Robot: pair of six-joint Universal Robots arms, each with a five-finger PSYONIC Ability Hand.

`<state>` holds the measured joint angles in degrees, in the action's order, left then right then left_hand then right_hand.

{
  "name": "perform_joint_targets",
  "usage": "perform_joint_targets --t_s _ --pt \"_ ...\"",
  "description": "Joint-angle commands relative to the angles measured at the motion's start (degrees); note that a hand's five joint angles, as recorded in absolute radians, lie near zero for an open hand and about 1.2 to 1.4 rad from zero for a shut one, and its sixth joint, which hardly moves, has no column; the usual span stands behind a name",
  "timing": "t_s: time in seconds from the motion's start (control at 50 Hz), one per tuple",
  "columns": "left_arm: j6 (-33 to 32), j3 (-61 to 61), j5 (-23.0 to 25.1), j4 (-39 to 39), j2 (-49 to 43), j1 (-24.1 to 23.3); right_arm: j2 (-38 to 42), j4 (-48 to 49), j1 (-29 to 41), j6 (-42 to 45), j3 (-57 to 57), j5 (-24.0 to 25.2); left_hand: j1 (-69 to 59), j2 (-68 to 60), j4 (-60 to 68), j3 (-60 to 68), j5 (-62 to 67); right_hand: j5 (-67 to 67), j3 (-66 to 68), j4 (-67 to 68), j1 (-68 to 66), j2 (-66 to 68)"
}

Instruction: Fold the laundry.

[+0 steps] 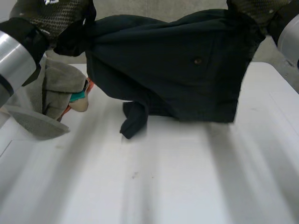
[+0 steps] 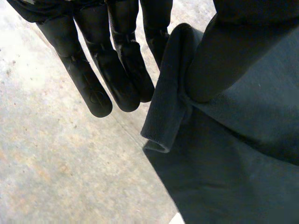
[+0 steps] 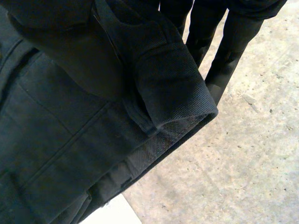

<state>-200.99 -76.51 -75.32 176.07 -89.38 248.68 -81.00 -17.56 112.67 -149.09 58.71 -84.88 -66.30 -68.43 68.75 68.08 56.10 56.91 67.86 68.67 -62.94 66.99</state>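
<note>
Dark garment (image 1: 177,70) hangs spread between both hands above the white worktop (image 1: 163,182), one upper corner held by each. Left hand (image 2: 117,70): the thumb presses a rolled hem against the straight fingers (image 2: 96,93), grasping the cloth. Right hand (image 3: 229,42): the thumb and fingers likewise pinch a folded band of the garment. A small round button (image 1: 198,61) shows on the cloth's face. One narrow end droops to the worktop. Beside the left arm lies a grey cloth pile (image 1: 56,88) with a teal and orange item (image 1: 80,97) tucked against it.
</note>
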Motion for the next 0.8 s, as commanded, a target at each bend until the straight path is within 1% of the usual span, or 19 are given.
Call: perform_joint_targets --t_s 0.02,0.08,0.14,0.16,0.22,0.24,0.26,0.3,0.32,0.34,0.36,0.38,0.4,0.42,0.44,0.5,0.6,0.68,0.8 --pt "-0.4 -4.0 -0.3 -1.4 -7.5 0.1 9.1 -7.9 0.1 -0.1 -8.1 1.6 -13.7 -11.6 11.3 11.9 13.9 13.1 12.1 11.3 -17.1 13.0" --pt "-0.4 -3.1 -0.4 -1.4 -12.3 0.1 13.5 -7.8 0.3 0.0 -8.6 1.6 -13.7 -11.6 11.3 11.9 13.9 13.1 12.1 11.3 -17.1 13.0" --pt "-0.5 1.1 -0.5 -1.1 -18.8 -0.1 18.2 -7.1 0.5 -0.1 -9.9 1.4 -13.7 -11.6 11.3 11.9 13.9 13.1 12.1 11.3 -17.1 13.0" --pt "-0.4 5.1 -1.1 -0.7 -22.2 0.0 19.4 -6.4 0.6 -0.1 -10.9 1.4 -13.7 -11.6 11.3 11.9 13.9 13.1 12.1 11.3 -17.1 13.0" --pt "-0.2 12.3 -3.0 1.4 -25.7 0.0 24.1 -0.4 0.8 -1.3 -16.7 0.9 -13.7 -11.6 11.3 11.9 13.9 13.1 12.1 11.3 -17.1 13.0" --pt "0.0 17.2 -4.6 4.9 -27.4 -0.1 25.0 1.8 0.9 -1.6 -18.2 0.6 -13.7 -11.6 11.3 11.9 13.9 13.1 12.1 11.3 -17.1 13.0" --pt "0.1 19.4 -5.5 7.7 -27.9 -0.2 26.2 6.9 0.9 -2.7 -20.8 -0.2 -13.7 -11.6 11.3 11.9 13.9 13.1 12.1 11.3 -17.1 13.0" --pt "0.4 22.4 -7.0 14.4 -28.2 -0.4 26.4 13.1 0.9 -4.4 -22.3 -1.1 -13.7 -11.6 11.3 11.9 13.9 13.1 12.1 11.3 -17.1 13.0" --pt "0.6 23.3 -8.3 22.6 -28.0 -0.4 26.4 16.6 0.9 -5.3 -22.8 -1.4 -13.7 -11.6 11.3 11.9 13.9 13.1 12.1 11.3 -17.1 13.0" --pt "0.7 23.3 -8.9 27.1 -28.0 -0.5 26.3 23.9 0.7 -7.8 -22.9 -2.0 -13.7 -11.6 11.3 11.9 13.9 13.1 12.1 11.3 -17.1 13.0" --pt "1.0 23.2 -9.7 32.7 -27.9 -0.7 26.1 28.2 0.7 -9.4 -22.7 -2.0 -13.7 -11.6 11.3 11.9 13.9 13.1 12.1 11.3 -17.1 13.0" --pt "1.2 23.0 -9.9 35.9 -27.9 -0.7 25.9 30.9 0.7 -10.3 -22.4 -1.8 -13.7 -11.6 11.3 11.9 13.9 13.1 12.1 11.3 -17.1 13.0" --pt "1.7 22.3 -9.8 43.5 -27.8 -0.9 25.6 34.1 0.7 -11.6 -22.0 -1.4 -13.7 -11.6 11.3 11.9 13.9 13.1 12.1 11.3 -17.1 13.0" --pt "1.7 21.6 -9.6 46.7 -27.8 -1.1 24.9 39.9 0.6 -13.3 -20.8 -1.5 -13.7 -11.6 11.3 11.9 13.9 13.1 12.1 11.3 -17.1 13.0" --pt "1.6 21.1 -9.5 47.9 -27.6 -1.2 24.6 41.5 0.5 -13.9 -20.3 -1.5 -13.7 -11.6 11.3 11.9 13.9 13.1 12.1 11.3 -17.1 13.0" --pt "1.8 19.4 -9.7 46.6 -26.2 -0.7 23.9 44.4 0.7 -14.8 -18.0 -0.6 -13.7 -11.6 11.3 11.9 13.9 13.1 12.1 11.3 -17.1 13.0" --pt "1.6 11.9 -10.1 40.6 -24.3 -1.3 24.4 42.1 0.8 -14.8 -15.1 0.9 -13.7 -11.6 11.3 11.9 13.9 13.1 12.1 11.3 -17.1 13.0" --pt "1.6 5.1 -10.1 38.1 -23.7 -1.4 26.2 37.2 0.8 -14.6 -12.8 2.1 -13.7 -11.6 11.3 11.9 13.9 13.1 12.1 11.3 -17.1 13.0" --pt "1.2 -6.4 -9.6 34.3 -23.0 -2.0 31.5 25.5 0.7 -12.7 -10.8 4.7 -13.7 -11.6 11.3 11.9 13.9 13.1 12.1 11.3 -17.1 13.0"
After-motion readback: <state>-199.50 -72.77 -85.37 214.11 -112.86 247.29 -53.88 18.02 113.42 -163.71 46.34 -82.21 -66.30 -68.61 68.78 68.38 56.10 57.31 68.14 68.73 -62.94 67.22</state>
